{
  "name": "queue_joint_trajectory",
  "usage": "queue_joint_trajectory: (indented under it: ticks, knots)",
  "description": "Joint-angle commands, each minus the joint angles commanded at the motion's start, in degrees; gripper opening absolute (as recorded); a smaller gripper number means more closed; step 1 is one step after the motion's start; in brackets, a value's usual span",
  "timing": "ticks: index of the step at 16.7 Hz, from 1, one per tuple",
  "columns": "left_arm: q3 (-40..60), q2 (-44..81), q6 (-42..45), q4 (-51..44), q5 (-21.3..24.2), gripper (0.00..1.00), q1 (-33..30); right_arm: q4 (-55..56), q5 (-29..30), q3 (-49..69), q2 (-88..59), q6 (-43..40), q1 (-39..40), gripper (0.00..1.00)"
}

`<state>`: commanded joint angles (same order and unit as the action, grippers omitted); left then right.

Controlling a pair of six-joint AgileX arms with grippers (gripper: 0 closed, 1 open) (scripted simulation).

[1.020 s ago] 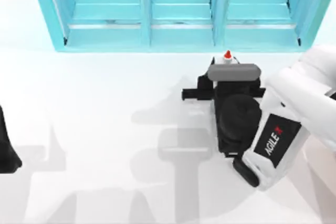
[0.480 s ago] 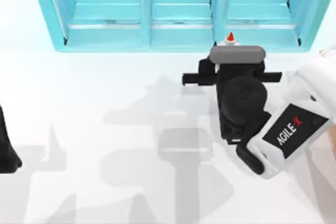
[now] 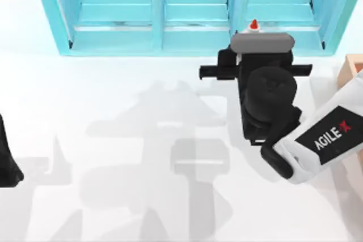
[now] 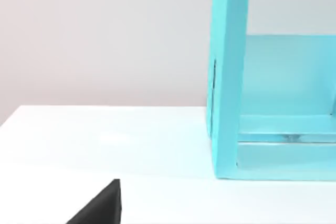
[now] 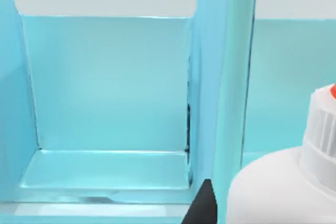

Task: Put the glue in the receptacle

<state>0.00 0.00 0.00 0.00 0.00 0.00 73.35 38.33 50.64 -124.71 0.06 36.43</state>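
White table [image 3: 113, 94], plain pale wall behind. Along the far edge, the big turquoise shelf unit [image 3: 193, 12] with three open compartments. At the top view's right edge, a tan corner of the receptacle [image 3: 353, 67], cut off by the frame. Right arm [image 3: 323, 143] reaching in from the right, its right gripper [image 3: 255, 46] raised in front of the shelf. Wedged close against one dark fingertip [image 5: 202, 205] in the right wrist view, the glue [image 5: 283, 182]; from above, merely its orange-red cap [image 3: 254, 25] peeking past the wrist camera. Bottle apparently clamped and carried, well apart from the receptacle, near the divider between middle and right compartments. Left gripper [image 3: 8, 162] parked at the table's left edge; open or closed, cannot tell.

Possible trouble: clipping the shelf front while swinging right, given the closeness to it; slipping of the smooth little bottle during the swing.

Hidden: bottle label, second finger, most of the receptacle, exact grip point.
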Motion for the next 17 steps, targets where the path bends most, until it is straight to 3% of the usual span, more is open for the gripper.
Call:
queue_joint_trajectory:
  ticks: [6, 9, 13, 17]
  knots:
    - [0.00, 0.00, 0.00, 0.00, 0.00, 1.00, 0.00, 0.24, -0.37, 0.19, 0.01, 0.06, -0.57, 0.00]
    - [0.00, 0.00, 0.00, 0.00, 0.00, 1.00, 0.00, 1.11, -4.55, -0.34, 1.49, 0.00, -4.18, 0.00]
    - [0.00, 0.00, 0.00, 0.00, 0.00, 1.00, 0.00, 1.98, -18.70, -2.56, 3.90, 1.01, -11.94, 0.00]
    - [0.00, 0.00, 0.00, 0.00, 0.00, 1.00, 0.00, 2.08, -39.52, -5.95, 5.84, 2.99, -22.51, 0.00]
